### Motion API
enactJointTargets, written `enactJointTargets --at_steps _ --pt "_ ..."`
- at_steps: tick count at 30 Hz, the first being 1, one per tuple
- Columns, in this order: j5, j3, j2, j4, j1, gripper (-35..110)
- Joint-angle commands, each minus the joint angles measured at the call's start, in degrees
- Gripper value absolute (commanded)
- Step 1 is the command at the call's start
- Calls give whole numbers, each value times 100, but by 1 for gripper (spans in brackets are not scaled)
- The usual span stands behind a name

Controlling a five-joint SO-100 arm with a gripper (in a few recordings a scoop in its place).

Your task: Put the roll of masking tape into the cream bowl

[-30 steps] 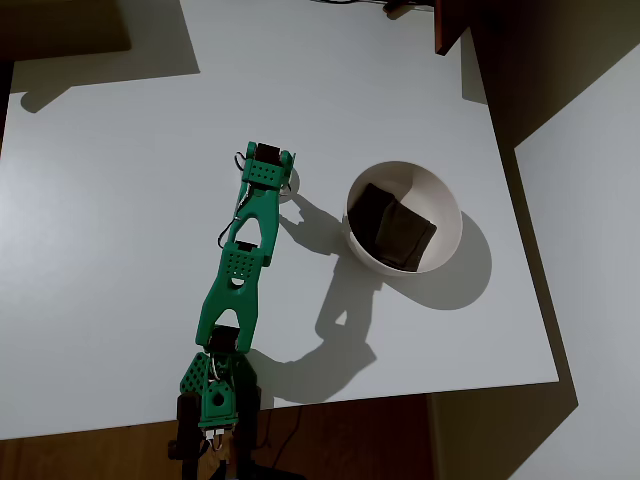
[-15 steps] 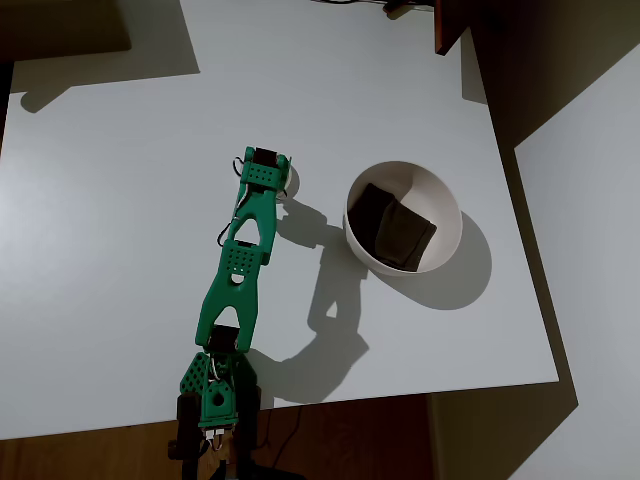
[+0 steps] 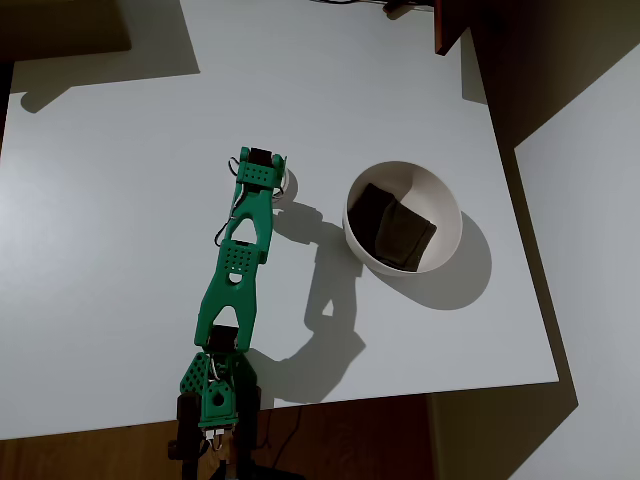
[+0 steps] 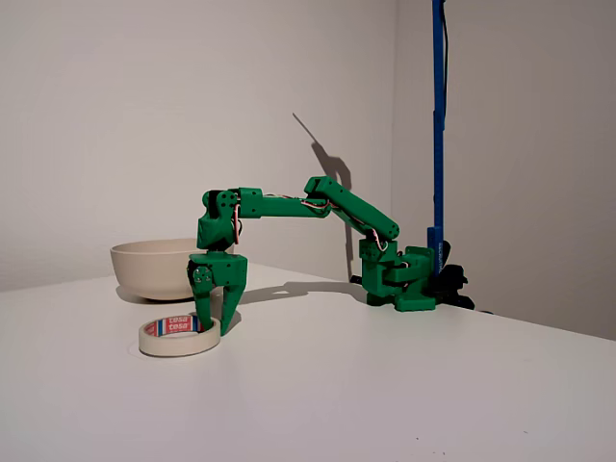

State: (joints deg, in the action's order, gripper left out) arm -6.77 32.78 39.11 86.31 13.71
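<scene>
Green SO-100 arm (image 4: 289, 205) stretched out low from base, gripper (image 4: 216, 325) pointing straight down in fixed view. Fingers (image 4: 232, 303) at the tape wall. Tips down at roll of masking tape (image 4: 179, 336): one finger inside the hollow centre, other finger just outside the ring wall, so wall sits between the fingers. Contact with the wall cannot be told. Tape lying flat on white table (image 4: 385, 385), off-white ring, red-and-blue label on inner core facing camera. Cream bowl (image 4: 160, 267) behind the fingers in fixed view, well apart from tape, upright on table.

In overhead view gripper (image 3: 262, 185) under the wrist block, fingers themselves hidden by the arm (image 3: 238, 260). Sliver of pale tape (image 3: 286, 183) peeking out just right of the wrist. Cream bowl (image 3: 448, 222) to the right of the fingers, apart, with arm shadow between. Dark brown square piece (image 3: 393, 226) inside bowl, lying against the bowl's inner wall. White table (image 3: 120, 180) under everything. Blue vertical pole (image 4: 438, 125) behind arm base in fixed view.
</scene>
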Motion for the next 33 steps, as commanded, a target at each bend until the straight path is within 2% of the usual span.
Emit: enactJointTargets --at_steps 1,7,18,33 --pt "-132 -334 149 9 -44 -8" --pt "-343 -334 844 123 -396 -8" --pt "-703 -334 3533 712 -1204 -8" --pt "-563 -325 6354 1336 -404 -8"
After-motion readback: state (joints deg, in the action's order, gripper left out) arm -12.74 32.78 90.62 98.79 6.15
